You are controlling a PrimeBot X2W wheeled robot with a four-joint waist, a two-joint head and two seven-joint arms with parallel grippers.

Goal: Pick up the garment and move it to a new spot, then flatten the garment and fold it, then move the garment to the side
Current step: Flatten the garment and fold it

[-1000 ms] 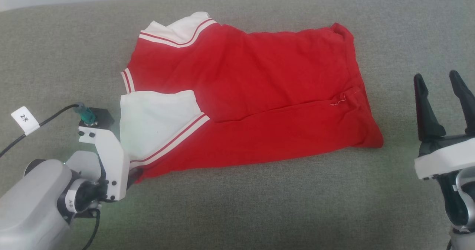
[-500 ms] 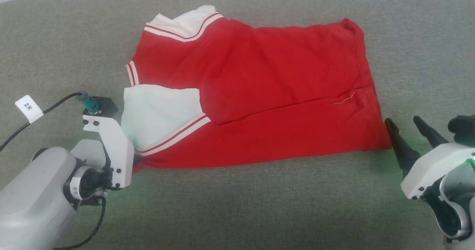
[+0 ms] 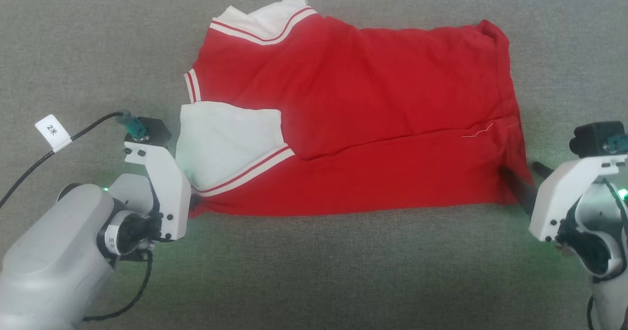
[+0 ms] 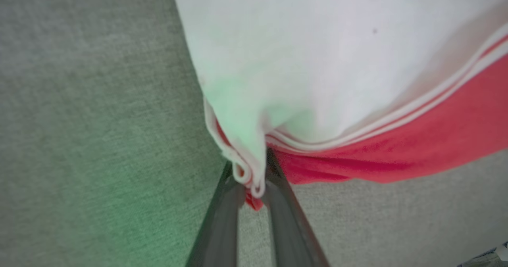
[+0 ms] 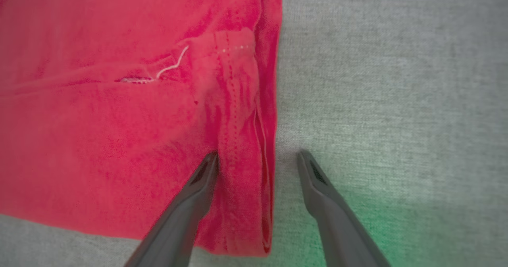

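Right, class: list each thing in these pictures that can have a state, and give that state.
shirt: folded over itself, lying flat on the grey fabric
left gripper: shut on the shirt's white-sleeve corner
right gripper: open, fingers straddling the shirt's hem

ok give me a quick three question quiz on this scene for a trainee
1. True or false: the left gripper is shut on a corner of the shirt.
2. The right gripper is: A) shut on cloth; B) open, astride the shirt's edge; C) lifted well above the shirt.
3. What colour is the sleeve nearest the left gripper?

Key: 1 true; 2 B; 3 white.
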